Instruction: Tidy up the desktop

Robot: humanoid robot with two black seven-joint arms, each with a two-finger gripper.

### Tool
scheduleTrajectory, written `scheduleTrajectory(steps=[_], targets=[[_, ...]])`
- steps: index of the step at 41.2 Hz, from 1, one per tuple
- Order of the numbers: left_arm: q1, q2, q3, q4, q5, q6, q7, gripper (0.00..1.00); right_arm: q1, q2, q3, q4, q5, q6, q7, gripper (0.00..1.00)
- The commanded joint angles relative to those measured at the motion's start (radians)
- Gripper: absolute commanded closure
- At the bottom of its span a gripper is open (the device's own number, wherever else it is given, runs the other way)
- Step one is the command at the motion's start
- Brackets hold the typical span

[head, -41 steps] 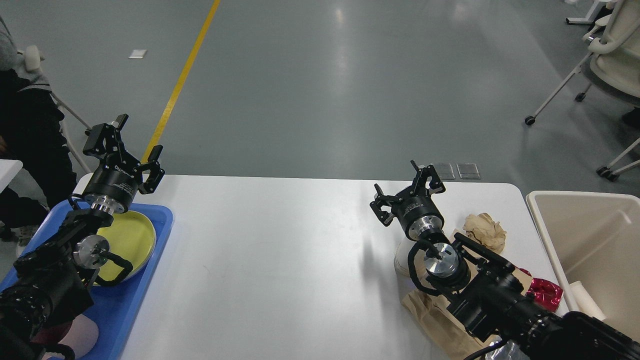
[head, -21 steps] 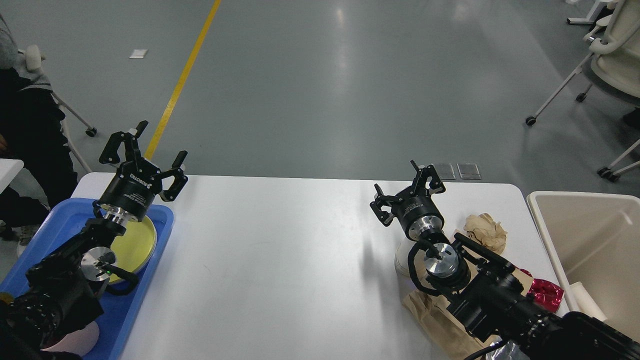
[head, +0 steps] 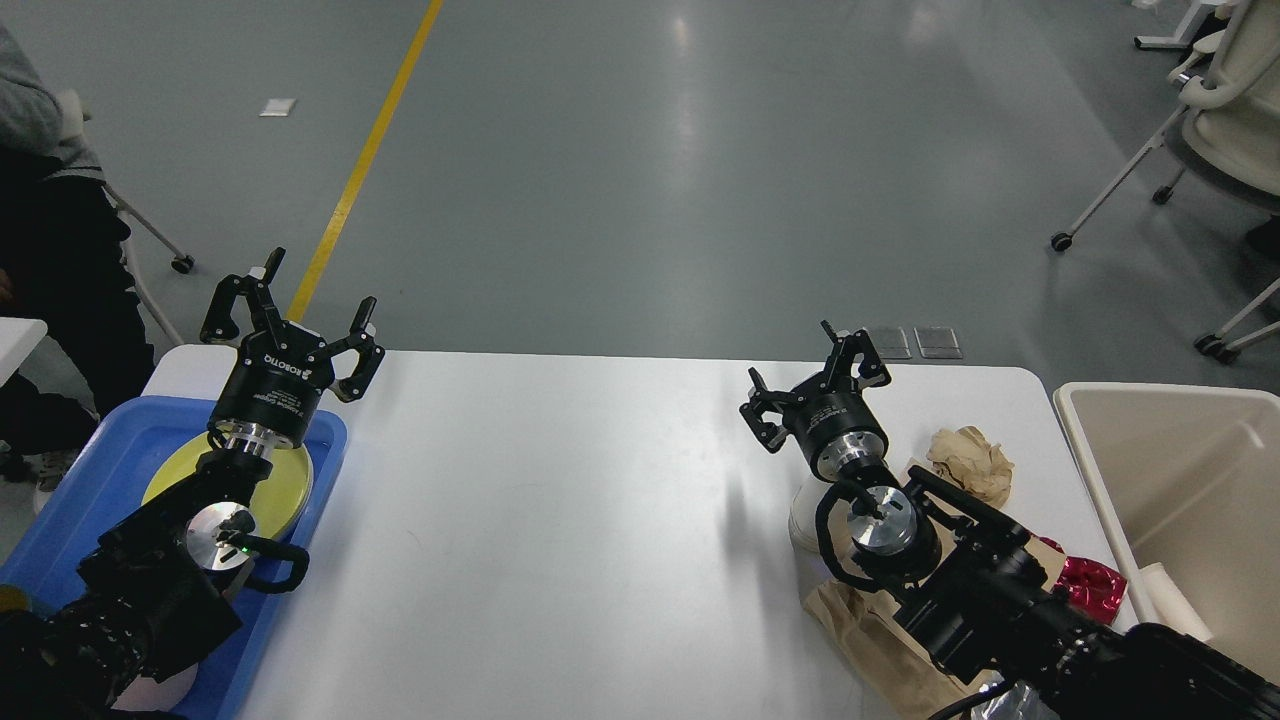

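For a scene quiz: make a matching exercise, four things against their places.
Things:
1. yellow plate
2. crumpled paper
3. red wrapper
4. bin

Places:
A. off the table's right end
B. in the blue tray
C. on the table, near its far right corner
D. by the table's right edge, beside the right arm

Pairs: 1-B, 2-C, 3-D, 4-A

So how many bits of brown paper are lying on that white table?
2. A crumpled brown paper ball lies near the table's far right corner, and a flat brown paper bag lies nearer, partly under the right arm. More may be hidden beneath that arm.
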Motion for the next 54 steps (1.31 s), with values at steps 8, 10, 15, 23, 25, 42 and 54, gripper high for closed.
scheduleTrajectory(steps=[8, 10, 15, 23, 25, 42, 54], targets=[[0.003, -0.018, -0.018, -0.003, -0.022, 0.0, 0.108, 0.01, 0.001, 0.0, -0.001, -0.002, 0.0, 0.0, 0.0, 0.0], [0.005, -0.029, -0.055, -0.003, -0.06, 0.002, 0.111, 0.01, 0.001, 0.0, 0.0, -0.002, 0.0, 0.0, 0.0, 0.0], [0.022, -0.044, -0.121, -0.003, -0.117, 0.009, 0.113, 0.01, -0.001, 0.0, 0.0, -0.002, 0.0, 0.0, 0.0, 0.0], [0.025, -0.046, -0.103, -0.006, -0.108, 0.009, 0.114, 0.01, -0.001, 0.0, 0.0, -0.002, 0.0, 0.0, 0.0, 0.0], [0.026, -0.046, -0.104, -0.009, -0.108, 0.009, 0.114, 0.01, 0.001, 0.0, 0.0, -0.002, 0.0, 0.0, 0.0, 0.0], [0.026, -0.077, -0.111, -0.011, -0.117, 0.009, 0.116, 0.01, -0.002, 0.002, 0.025, -0.002, 0.0, -0.002, 0.011, 0.0], [0.026, -0.077, -0.109, -0.011, -0.117, 0.005, 0.116, 0.01, -0.001, 0.005, 0.028, -0.002, 0.002, -0.005, 0.011, 0.0]])
